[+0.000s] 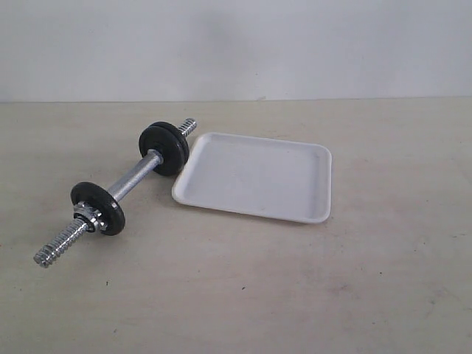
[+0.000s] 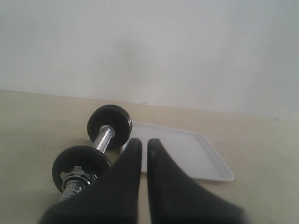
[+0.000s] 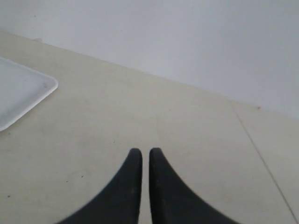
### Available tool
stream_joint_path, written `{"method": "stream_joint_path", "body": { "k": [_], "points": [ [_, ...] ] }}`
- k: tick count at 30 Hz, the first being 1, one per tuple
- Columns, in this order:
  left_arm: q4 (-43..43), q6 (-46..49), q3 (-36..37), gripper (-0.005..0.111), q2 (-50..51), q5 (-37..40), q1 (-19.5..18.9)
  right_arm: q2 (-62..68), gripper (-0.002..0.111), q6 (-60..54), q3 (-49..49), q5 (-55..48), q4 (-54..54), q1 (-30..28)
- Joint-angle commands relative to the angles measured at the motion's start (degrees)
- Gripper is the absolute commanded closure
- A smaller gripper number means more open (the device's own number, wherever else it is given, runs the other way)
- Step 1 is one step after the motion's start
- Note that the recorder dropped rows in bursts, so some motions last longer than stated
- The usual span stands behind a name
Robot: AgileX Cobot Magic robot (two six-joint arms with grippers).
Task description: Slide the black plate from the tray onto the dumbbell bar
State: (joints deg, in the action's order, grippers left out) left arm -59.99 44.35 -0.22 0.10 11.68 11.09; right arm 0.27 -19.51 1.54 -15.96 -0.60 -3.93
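Neither arm shows on the exterior camera; both are outside its frame. I see the left gripper [image 2: 144,143] only from its own wrist camera. Its two dark fingers [image 2: 121,186] stand together with a thin slit between them, and they hold nothing. The right gripper [image 3: 142,152] is the same, closed on nothing above the bare table [image 3: 187,130], and only one corner of the tray [image 3: 23,93] enters that view.

The dumbbell bar [image 1: 133,175] lies on the table beside the tray's left side. One black plate [image 1: 98,208] sits on its near end, with a metal nut [image 1: 87,217] against it. On the far end, the black mass [image 1: 164,147] looks like two discs pressed together, but the seam is faint. I cannot tell if it touches the tray's rim. In the left wrist view the fingers cover part of the bar's near threaded end.
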Motion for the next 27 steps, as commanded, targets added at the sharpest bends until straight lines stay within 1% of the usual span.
{"method": "stream_joint_path", "body": {
  "k": [1,3,4,6,8,11,13,20,27],
  "points": [
    [-0.16,0.20,0.22,0.102,-0.10,0.01,0.00,-0.27,0.104,-0.12,0.46,5.02,4.57,-0.05],
    [-0.16,0.20,0.22,0.102,-0.10,0.01,0.00,-0.27,0.104,2.09,0.46,6.98,5.68,-0.05],
    [-0.16,0.20,0.22,0.102,-0.10,0.01,0.00,-0.27,0.104,5.54,0.46,8.17,6.37,-0.05],
    [-0.16,0.20,0.22,0.102,-0.10,0.01,0.00,-0.27,0.104,15.14,0.46,10.52,8.92,-0.05],
    [-0.16,0.20,0.22,0.102,-0.10,-0.06,0.00,-0.27,0.104,24.87,-0.40,13.10,13.75,-0.05],
    [-0.16,0.20,0.22,0.102,-0.10,-0.06,0.00,-0.27,0.104,29.98,-1.54,13.57,15.43,-0.05],
    [-0.16,0.20,0.22,0.102,-0.10,-0.06,0.00,-0.27,0.104,30.10,-1.54,12.35,15.14,-0.05],
    [-0.16,0.20,0.22,0.102,-0.10,-0.06,0.00,-0.27,0.104,29.03,-1.54,-3.41,8.70,-0.05],
    [-0.16,0.20,0.22,0.102,-0.10,-0.06,0.00,-0.27,0.104,26.61,-1.54,-3.56,8.54,-0.05]
  ]
}}
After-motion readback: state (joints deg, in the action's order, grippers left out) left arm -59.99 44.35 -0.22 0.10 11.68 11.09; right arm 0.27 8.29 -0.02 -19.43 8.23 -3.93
